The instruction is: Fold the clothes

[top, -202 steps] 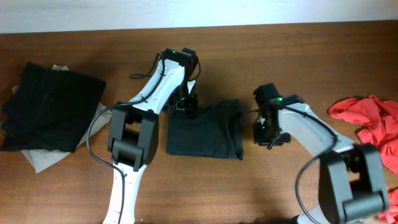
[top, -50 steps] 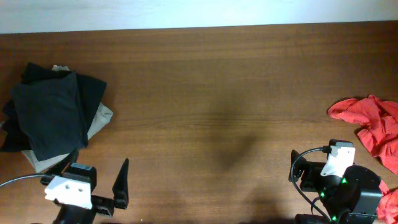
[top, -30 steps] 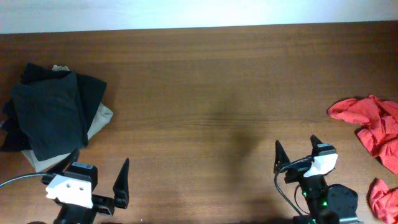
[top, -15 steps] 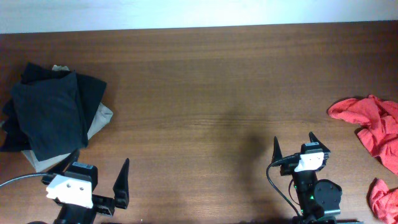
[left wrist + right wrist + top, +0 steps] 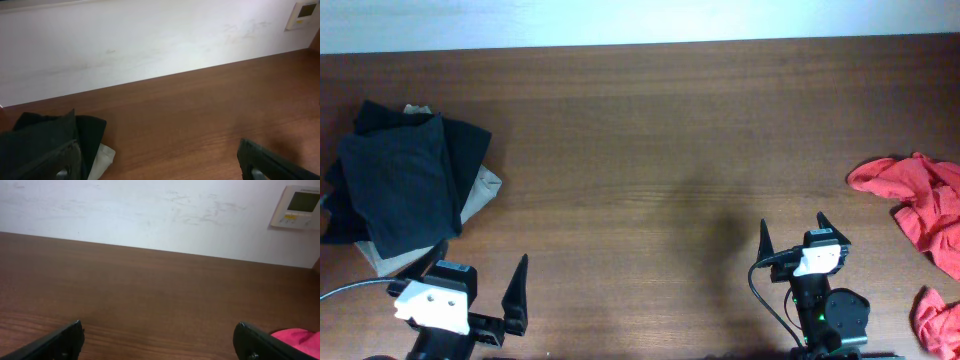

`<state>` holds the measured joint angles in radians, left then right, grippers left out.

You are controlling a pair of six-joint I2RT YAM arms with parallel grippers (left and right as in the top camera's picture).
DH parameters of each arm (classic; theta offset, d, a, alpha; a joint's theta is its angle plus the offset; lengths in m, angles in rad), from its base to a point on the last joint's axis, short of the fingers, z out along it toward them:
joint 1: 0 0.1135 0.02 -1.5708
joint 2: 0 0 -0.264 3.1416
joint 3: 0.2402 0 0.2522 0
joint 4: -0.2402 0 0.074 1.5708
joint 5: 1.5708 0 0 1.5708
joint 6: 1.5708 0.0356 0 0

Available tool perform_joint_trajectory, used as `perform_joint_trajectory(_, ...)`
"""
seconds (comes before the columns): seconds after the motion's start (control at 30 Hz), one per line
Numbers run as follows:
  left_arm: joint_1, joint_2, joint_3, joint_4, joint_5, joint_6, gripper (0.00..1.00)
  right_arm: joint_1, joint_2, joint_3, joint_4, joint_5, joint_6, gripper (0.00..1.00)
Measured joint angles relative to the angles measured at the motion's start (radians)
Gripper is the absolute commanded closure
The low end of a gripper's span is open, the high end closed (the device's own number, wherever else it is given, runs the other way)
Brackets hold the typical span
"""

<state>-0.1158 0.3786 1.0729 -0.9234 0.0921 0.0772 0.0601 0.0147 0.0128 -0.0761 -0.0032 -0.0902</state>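
While left gripper (image 5: 157, 152) and right gripper (image 5: 792, 230) gape empty, red garment (image 5: 910, 205) lies far right — seemingly nearest the latter.

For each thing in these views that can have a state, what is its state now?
dark garment: folded, lying on top of the pile at the left
beige garment: under the dark one, mostly covered
red garment: crumpled, not folded
left end effector: open, empty
right end effector: open, empty
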Motion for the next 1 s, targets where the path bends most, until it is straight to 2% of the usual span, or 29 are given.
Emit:
perform_joint_trajectory(0.2,0.034,0.0,-0.051,-0.008,0.0,0.0,0.01,0.0,0.0,0.0,0.0,0.0,0.0,0.01)
perform_joint_trajectory(0.3,0.106,-0.009,-0.223,0.056,0.0,-0.019,0.01,0.0,0.0,0.0,0.0,0.0,0.0,0.01)
perform_joint_trajectory(0.43,0.144,-0.138,-0.55,0.369,0.016,-0.074,0.01,0.0,0.0,0.0,0.0,0.0,0.0,0.01)
perform_joint_trajectory(0.57,0.144,-0.288,-0.785,0.614,0.034,-0.083,0.01,0.0,0.0,0.0,0.001,0.003,0.0,0.01)
perform_joint_trajectory(0.63,0.144,-0.349,-0.904,0.786,0.042,-0.086,0.0,0.0,0.0,0.0,0.001,0.003,0.0,0.01)
perform_joint_trajectory(0.7,0.145,-0.364,-1.023,1.023,0.058,-0.087,0.01,0.0,-0.001,0.0,0.001,0.003,-0.001,0.01)
perform_joint_trajectory(0.83,0.145,-0.365,-1.059,1.015,0.076,-0.034,0.01,0.0,-0.001,0.0,0.001,0.003,0.0,0.01)
perform_joint_trajectory(0.93,0.145,-0.367,-1.061,0.864,0.084,-0.007,0.01,0.0,-0.001,0.0,0.001,0.003,0.0,0.01)
perform_joint_trajectory(1.0,0.145,-0.367,-1.061,0.864,0.088,0.002,0.01,0.0,-0.001,0.0,0.001,0.003,0.0,0.01)
